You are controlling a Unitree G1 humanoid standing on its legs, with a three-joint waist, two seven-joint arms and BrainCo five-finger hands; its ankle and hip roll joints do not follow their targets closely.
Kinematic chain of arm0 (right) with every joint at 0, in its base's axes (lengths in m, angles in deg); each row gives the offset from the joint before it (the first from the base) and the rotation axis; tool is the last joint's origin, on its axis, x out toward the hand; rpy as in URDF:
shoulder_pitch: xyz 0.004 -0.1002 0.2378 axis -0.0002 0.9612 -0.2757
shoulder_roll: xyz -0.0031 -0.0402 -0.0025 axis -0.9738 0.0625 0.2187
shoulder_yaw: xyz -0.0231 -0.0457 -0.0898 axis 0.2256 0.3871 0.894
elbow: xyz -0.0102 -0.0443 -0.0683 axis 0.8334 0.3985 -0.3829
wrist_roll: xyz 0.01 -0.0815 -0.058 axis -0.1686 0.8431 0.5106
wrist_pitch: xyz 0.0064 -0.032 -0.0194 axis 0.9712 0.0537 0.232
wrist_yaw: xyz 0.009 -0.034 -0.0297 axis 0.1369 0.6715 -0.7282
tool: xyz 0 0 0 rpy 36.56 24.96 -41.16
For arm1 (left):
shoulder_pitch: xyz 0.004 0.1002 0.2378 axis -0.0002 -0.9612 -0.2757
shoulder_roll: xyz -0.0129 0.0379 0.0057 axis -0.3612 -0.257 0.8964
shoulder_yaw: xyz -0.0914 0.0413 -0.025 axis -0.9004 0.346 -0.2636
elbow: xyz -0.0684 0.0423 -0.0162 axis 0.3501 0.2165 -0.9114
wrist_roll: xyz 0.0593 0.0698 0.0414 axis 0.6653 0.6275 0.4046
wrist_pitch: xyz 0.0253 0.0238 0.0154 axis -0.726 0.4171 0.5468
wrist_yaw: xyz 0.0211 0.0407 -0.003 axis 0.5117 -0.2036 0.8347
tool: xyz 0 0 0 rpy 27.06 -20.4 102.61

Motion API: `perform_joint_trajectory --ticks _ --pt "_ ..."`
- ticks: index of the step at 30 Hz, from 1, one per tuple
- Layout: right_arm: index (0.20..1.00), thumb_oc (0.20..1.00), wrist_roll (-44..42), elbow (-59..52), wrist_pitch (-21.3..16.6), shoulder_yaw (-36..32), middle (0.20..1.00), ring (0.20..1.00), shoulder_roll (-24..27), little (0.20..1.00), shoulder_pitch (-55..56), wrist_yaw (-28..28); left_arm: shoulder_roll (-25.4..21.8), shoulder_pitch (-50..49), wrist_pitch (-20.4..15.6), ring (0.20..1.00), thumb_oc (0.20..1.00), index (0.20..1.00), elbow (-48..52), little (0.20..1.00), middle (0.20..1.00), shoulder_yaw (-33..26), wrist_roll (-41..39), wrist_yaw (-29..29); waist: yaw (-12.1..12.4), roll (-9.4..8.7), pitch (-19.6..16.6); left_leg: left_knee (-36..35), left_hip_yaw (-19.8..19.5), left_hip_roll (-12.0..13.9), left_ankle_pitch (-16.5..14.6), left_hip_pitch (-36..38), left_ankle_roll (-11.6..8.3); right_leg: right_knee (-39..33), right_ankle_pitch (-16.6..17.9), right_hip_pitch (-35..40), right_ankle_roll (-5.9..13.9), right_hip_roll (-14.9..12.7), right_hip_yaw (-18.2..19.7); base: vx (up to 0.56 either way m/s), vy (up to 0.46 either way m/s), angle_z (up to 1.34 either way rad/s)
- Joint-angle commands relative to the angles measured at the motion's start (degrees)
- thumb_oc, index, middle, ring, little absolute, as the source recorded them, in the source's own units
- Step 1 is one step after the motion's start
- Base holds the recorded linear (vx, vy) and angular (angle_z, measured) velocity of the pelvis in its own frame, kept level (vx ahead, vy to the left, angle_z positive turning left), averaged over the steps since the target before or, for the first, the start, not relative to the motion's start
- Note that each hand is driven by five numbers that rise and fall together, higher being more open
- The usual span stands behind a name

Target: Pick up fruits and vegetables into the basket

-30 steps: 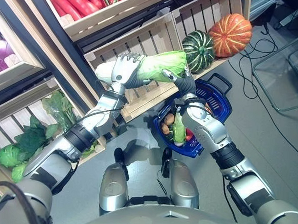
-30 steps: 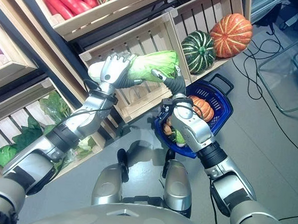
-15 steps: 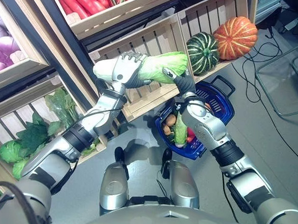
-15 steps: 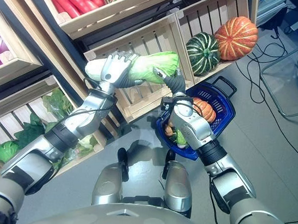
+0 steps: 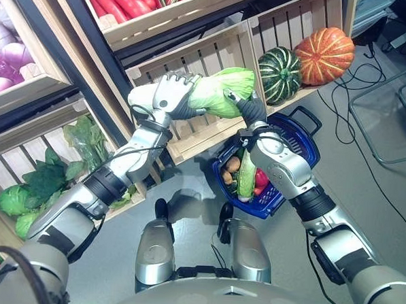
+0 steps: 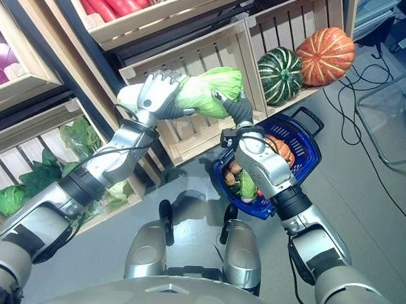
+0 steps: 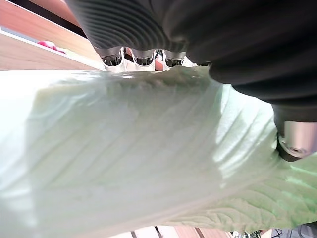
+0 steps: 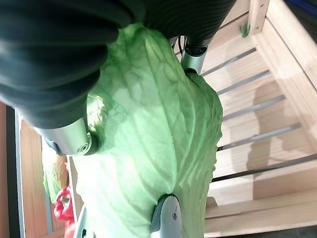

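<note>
Both hands are wrapped round the cabbage, left hand on its pale end, right hand apparently gripping the leafy end, up by the wooden crate over the blue basket.

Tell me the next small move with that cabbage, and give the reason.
Probably carry the napa cabbage down and to the robot's right until it hangs over the blue basket, then let go. Both the left hand and the right hand are closed on it in front of the wooden crate, above and to the left of the basket, which sits on the floor already holding produce.
</note>
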Motion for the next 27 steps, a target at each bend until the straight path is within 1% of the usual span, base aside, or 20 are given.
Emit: perform_joint_trajectory --ticks 1,2,3,4,6,11,14,17,19,21,24,27 --pt "0.200 0.200 -2.8 -3.6 -3.5 4.0 0.200 0.200 -5.5 0.200 -7.1 -6.0 2.6 5.9 -7.0 1.000 1.000 1.000 10.3 1.000 1.000 7.3 4.9 0.4 -0.1 -1.87 -2.4 4.1 2.1 -0.2 -10.2 1.2 1.94 -4.5 0.1 2.3 4.57 -2.5 2.0 0.00 -0.029 0.07" --pt "0.200 0.200 -2.8 -3.5 -3.9 3.5 0.200 0.200 -5.3 0.200 -7.1 -6.1 2.7 5.7 -7.1 1.000 1.000 1.000 10.1 1.000 1.000 7.3 3.7 -1.4 -0.1 -1.95 -2.5 4.2 2.1 -0.2 -10.2 1.2 1.94 -4.5 0.1 2.2 4.59 -2.4 2.0 0.00 -0.027 0.04" --pt "0.200 0.200 -2.7 -3.5 -4.0 3.4 0.200 0.200 -5.2 0.200 -7.0 -6.1 2.7 5.6 -6.8 1.000 1.000 1.000 10.0 1.000 1.000 7.3 3.3 -1.8 -0.1 -1.96 -2.4 4.2 2.1 -0.2 -10.2 1.2 1.94 -4.5 0.1 2.2 4.60 -2.4 2.0 0.00 0.000 0.00" --pt "0.200 0.200 -2.3 -3.5 -4.1 2.9 0.200 0.200 -4.9 0.200 -6.8 -6.3 2.9 5.1 -6.0 1.000 1.000 1.000 9.5 1.000 1.000 7.5 0.1 -3.6 -0.3 -1.97 -2.5 4.2 2.2 -0.1 -10.2 1.1 1.96 -4.4 0.1 2.1 4.60 -2.4 2.0 0.00 0.000 0.00" --pt "0.200 0.200 -2.2 -3.4 -4.3 2.4 0.200 0.200 -4.6 0.200 -6.6 -6.1 3.1 4.7 -5.5 1.000 1.000 1.000 8.8 1.000 1.000 7.4 -1.5 -4.6 -0.4 -1.95 -2.5 4.2 2.2 -0.1 -10.1 1.1 1.97 -4.3 0.1 2.0 4.56 -2.3 2.1 0.00 0.000 0.00" --pt "0.200 0.200 0.8 -3.3 -5.9 -1.2 0.200 0.200 -2.7 0.200 -4.4 -5.3 4.0 1.1 -0.9 1.000 1.000 1.000 4.8 1.000 1.000 6.5 -10.4 -7.0 -1.0 -1.84 -2.2 4.5 2.5 0.1 -10.1 0.9 2.12 -4.0 0.2 1.6 4.56 -2.0 2.4 0.00 0.000 0.00" --pt "0.200 0.200 3.0 -3.9 -6.1 -3.8 0.200 0.200 -0.8 0.200 -2.6 -5.5 3.7 -1.5 0.3 1.000 1.000 1.000 2.8 1.000 1.000 5.5 -15.4 -5.8 -1.4 -1.71 -2.0 4.8 2.6 0.2 -10.0 0.6 2.21 -3.4 0.2 1.0 4.52 -1.8 2.6 0.00 0.000 0.00" --pt "0.200 0.200 4.8 -4.3 -6.9 -6.8 0.200 0.200 1.6 0.200 -0.1 -6.2 3.4 -4.9 0.6 1.000 1.000 1.000 0.8 1.000 1.000 3.6 -19.9 -4.2 -1.7 -1.67 -1.6 5.2 2.8 0.3 -10.1 0.4 2.39 -2.9 0.2 0.5 4.42 -1.6 2.8 0.00 0.000 0.00" --pt "0.200 0.200 6.3 -4.7 -7.2 -8.8 0.200 0.200 3.1 0.200 1.6 -6.6 2.9 -7.1 0.1 1.000 1.000 1.000 -0.4 1.000 1.000 2.2 -22.3 -2.3 -1.9 -1.61 -1.3 5.5 2.9 0.2 -10.0 0.1 2.48 -2.6 0.3 0.2 4.35 -1.5 2.8 0.00 0.000 0.00" --pt "0.200 0.200 7.7 -5.1 -7.5 -10.7 0.200 0.200 4.6 0.200 2.9 -6.5 2.1 -8.7 -0.8 1.000 1.000 1.000 -1.2 1.000 1.000 0.5 -22.3 -0.8 -2.1 -1.65 -0.9 5.8 3.1 0.3 -10.1 -0.1 2.61 -2.3 0.3 -0.2 4.23 -1.4 2.9 -0.04 -0.029 -0.03" --pt "0.200 0.200 10.0 -6.2 -7.8 -14.0 0.200 0.200 7.2 0.200 5.6 -6.0 0.8 -11.4 -3.9 1.000 1.000 1.000 -1.4 1.000 1.000 -2.5 -24.4 1.7 -2.4 -1.70 -0.2 6.6 3.2 0.5 -10.2 -1.0 2.72 -1.5 0.3 -1.1 3.98 -1.2 3.0 -0.06 -0.030 -0.02" --pt "0.200 0.200 11.7 -6.2 -8.4 -16.3 0.200 0.200 9.0 0.200 7.5 -5.8 -0.2 -13.4 -7.3 1.000 1.000 1.000 -1.1 1.000 1.000 -4.8 -26.4 3.0 -2.4 -1.57 0.4 6.9 3.3 0.5 -10.1 -1.5 2.82 -1.1 0.3 -1.8 3.79 -1.1 3.0 -0.05 -0.020 -0.08"
